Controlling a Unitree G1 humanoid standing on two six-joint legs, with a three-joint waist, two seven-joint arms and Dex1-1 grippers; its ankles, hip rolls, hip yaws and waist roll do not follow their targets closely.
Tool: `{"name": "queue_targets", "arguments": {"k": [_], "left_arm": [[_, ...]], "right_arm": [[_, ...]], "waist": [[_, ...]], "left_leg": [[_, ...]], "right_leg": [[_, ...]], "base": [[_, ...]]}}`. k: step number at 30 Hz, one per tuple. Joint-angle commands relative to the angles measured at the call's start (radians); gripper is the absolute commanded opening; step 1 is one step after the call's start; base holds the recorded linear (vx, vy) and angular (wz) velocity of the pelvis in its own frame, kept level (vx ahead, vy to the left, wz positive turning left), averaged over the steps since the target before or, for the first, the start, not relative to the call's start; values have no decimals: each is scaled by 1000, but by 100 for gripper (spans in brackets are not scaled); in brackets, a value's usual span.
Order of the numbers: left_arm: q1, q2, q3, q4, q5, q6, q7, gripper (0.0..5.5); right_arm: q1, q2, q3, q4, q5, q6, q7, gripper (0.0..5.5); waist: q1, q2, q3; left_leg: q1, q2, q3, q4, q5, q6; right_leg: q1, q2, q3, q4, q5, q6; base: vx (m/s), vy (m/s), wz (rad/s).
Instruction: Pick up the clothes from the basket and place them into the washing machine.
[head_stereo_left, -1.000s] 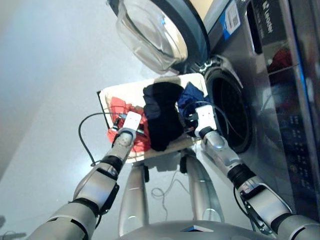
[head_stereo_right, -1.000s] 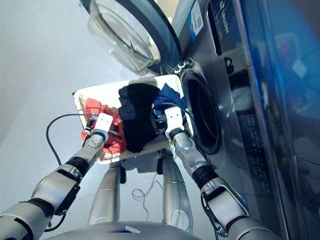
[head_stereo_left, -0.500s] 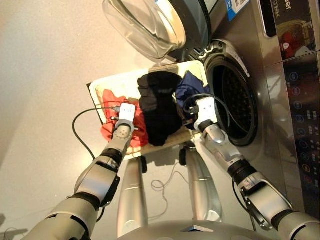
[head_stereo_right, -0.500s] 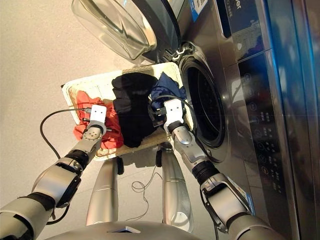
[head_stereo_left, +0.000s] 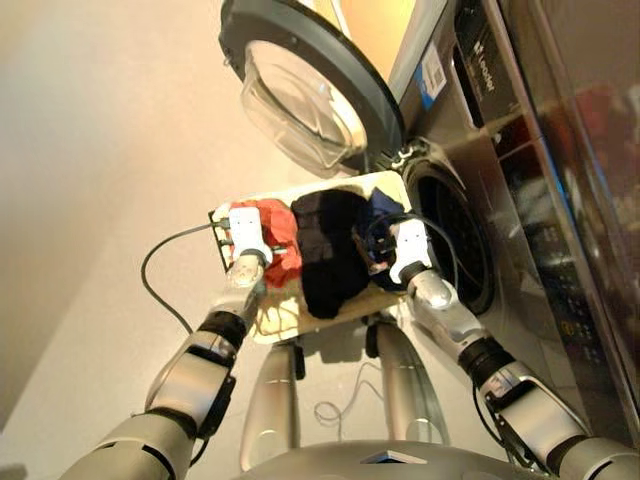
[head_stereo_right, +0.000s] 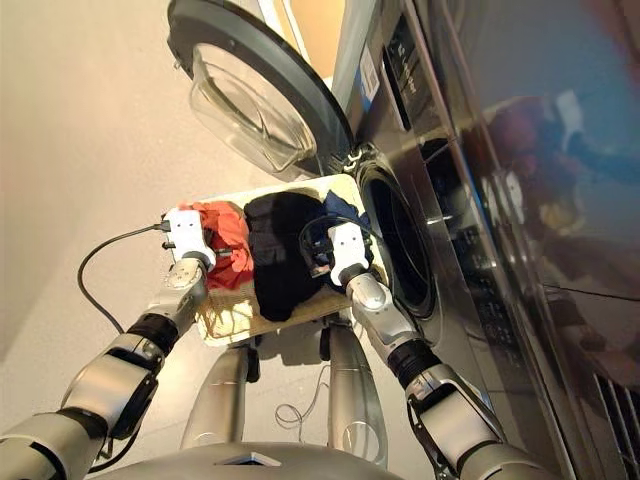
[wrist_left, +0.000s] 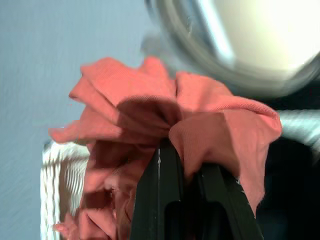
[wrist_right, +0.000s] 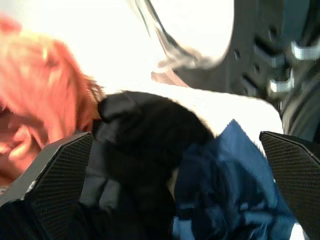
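Below the open washing machine (head_stereo_left: 470, 150), door (head_stereo_left: 305, 95) swung wide, drum mouth (head_stereo_left: 452, 235) dark; nothing seen inside, though the view in is poor.

Basket (head_stereo_left: 275, 318) on the floor just beside the drum opening, all three garments at or over it: red-orange garment (head_stereo_left: 277, 240) at the left side, black garment (head_stereo_left: 330, 250) draped across the middle, navy garment (head_stereo_left: 380, 215) nearest the machine.

Left gripper (head_stereo_left: 235, 232) — fingers (wrist_left: 162, 180) pinched together on a bunched fold of the red-orange garment, cloth gathered and apparently raised a little off the basket weave. Not yet carried toward the drum.

Right gripper (head_stereo_left: 385, 250) — fingers (wrist_right: 60, 170) spread wide, holding nothing, poised over the seam between the black and navy garments.

Progress: early. Judged from the layout, no garment loaded. One grasp made, second only lined up. Left to do: carry the red-orange piece across to the drum, release, then black and navy in turn.
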Motion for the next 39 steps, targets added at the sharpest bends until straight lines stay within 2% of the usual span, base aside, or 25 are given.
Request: {"name": "queue_targets", "arguments": {"k": [1, 9, 10, 14, 15, 23, 29, 30, 31, 32, 36, 37, 38, 39], "left_arm": [[-9, 37, 20, -151, -76, -93, -43, 0], [63, 16, -41, -476, -225, -65, -112, 0], [74, 8, -67, -518, -259, -58, -131, 0], [87, 7, -94, -605, -307, -50, -143, 0], [105, 6, -119, -664, -352, -40, -164, 0], [129, 9, -208, -788, -464, -24, -187, 0], [132, 22, -250, -838, -511, -21, -198, 0], [127, 24, -263, -842, -519, -18, -199, 0], [125, 24, -265, -843, -523, -18, -199, 0], [125, 26, -270, -845, -527, -17, -201, 0], [140, 41, -274, -848, -529, -7, -216, 0], [145, 46, -272, -845, -530, -9, -216, 91], [147, 48, -267, -838, -534, -7, -219, 263], [150, 51, -262, -835, -529, -7, -223, 550]], "right_arm": [[-30, -26, 25, -54, -91, -29, 30, 550], [-53, -117, 72, -208, -283, -46, 39, 550], [-65, -125, 85, -220, -327, -54, 33, 550], [-97, -137, 115, -249, -421, -65, 12, 550], [-120, -148, 137, -269, -477, -73, 9, 550], [-211, -117, 171, -261, -588, -85, -61, 550], [-253, -76, 150, -205, -636, -69, -131, 550], [-257, -66, 138, -185, -637, -58, -147, 255], [-256, -57, 128, -169, -625, -55, -153, 110], [-255, -47, 115, -149, -613, -50, -167, 0], [-251, -26, 85, -102, -591, -44, -194, 0], [-251, -26, 81, -95, -594, -42, -200, 0], [-246, -21, 68, -87, -586, -39, -210, 0], [-240, -20, 54, -80, -580, -37, -216, 0]], "waist": [[5, 19, 12], [13, 42, -7], [15, 50, -7], [22, 68, -16], [27, 80, -14], [54, 126, -15], [70, 142, -14], [71, 144, -15], [72, 143, -15], [73, 144, -15], [79, 144, -14], [79, 143, -12], [77, 141, -12], [77, 140, -11]], "left_leg": [[51, -1, -15, 53, -54, -8], [83, -9, -9, 35, -54, -3], [83, -8, -7, 42, -60, -2], [81, -12, -6, 33, -58, 2], [83, -14, -6, 33, -61, 3], [82, -23, -8, 18, -55, 8], [76, -28, -6, 21, -56, 13], [75, -29, -9, 22, -57, 13], [75, -30, -11, 23, -58, 13], [73, -32, -13, 27, -60, 14], [70, -34, -16, 31, -62, 17], [71, -34, -16, 30, -62, 16], [69, -35, -17, 28, -60, 16], [67, -36, -17, 27, -59, 15]], "right_leg": [[140, -33, -9, -100, -19, 106], [173, -29, 1, -127, -20, 107], [172, -27, 7, -122, -26, 107], [164, -30, 8, -120, -28, 109], [164, -31, 9, -117, -32, 110], [159, -46, 5, -119, -36, 113], [153, -52, 3, -117, -34, 113], [154, -56, 1, -117, -34, 114], [157, -58, 0, -119, -34, 114], [158, -58, 0, -118, -34, 114], [160, -63, -6, -117, -33, 115], [161, -64, -7, -118, -31, 116], [158, -65, -9, -118, -30, 116], [156, -67, -8, -118, -28, 117]], "base": [[0, 0, 0], [0, 0, 0], [0, 0, 0], [0, 0, 0], [0, 0, 0], [0, 0, 0], [0, 0, 0], [0, 0, 0], [0, 0, 0], [0, 0, 0], [0, 0, 0], [0, 0, 0], [0, 0, 0], [0, 0, 0]]}}
